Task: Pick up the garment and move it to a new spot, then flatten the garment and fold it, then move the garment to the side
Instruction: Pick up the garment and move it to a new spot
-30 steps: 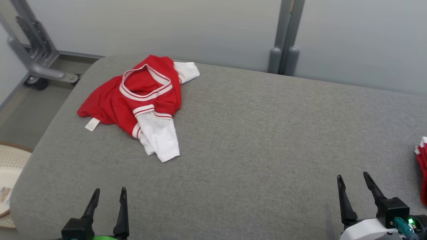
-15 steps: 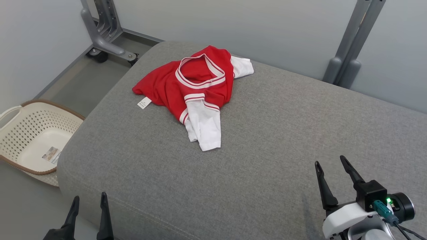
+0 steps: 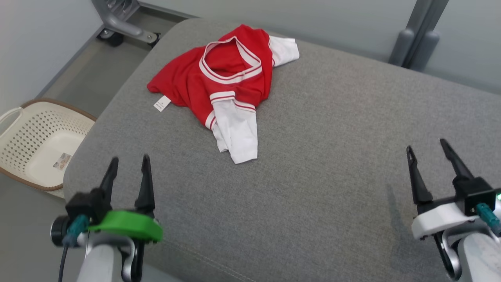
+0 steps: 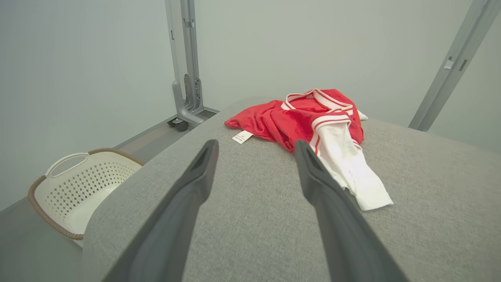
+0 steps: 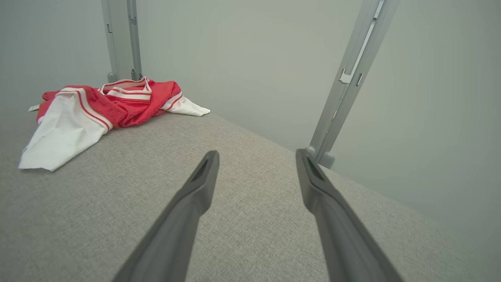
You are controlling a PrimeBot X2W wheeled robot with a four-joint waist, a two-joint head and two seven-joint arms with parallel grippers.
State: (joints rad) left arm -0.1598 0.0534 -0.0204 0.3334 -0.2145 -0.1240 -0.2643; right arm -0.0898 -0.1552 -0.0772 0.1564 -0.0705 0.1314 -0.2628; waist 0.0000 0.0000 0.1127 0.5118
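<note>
**Step one: shirt not yet grasped**

Head: red-and-white shirt (image 3: 184, 84) crumpled just left of centre on grey cushion (image 3: 332, 156); my left gripper (image 3: 129, 158) and right gripper (image 3: 426, 145) spread, empty.
Left wrist: shirt just ahead (closest arm).
Right wrist: shirt well off left.
Next I'd reach in with the left.

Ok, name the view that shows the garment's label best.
Head view: the label shows whole from above at the edge of the garment. Left wrist view shows it at a slant; right wrist view, a sliver.

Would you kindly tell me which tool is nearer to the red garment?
Left. The left tool hovers nearer the robot than the garment, slightly to its left; the right tool sits farther off, to its right.
</note>
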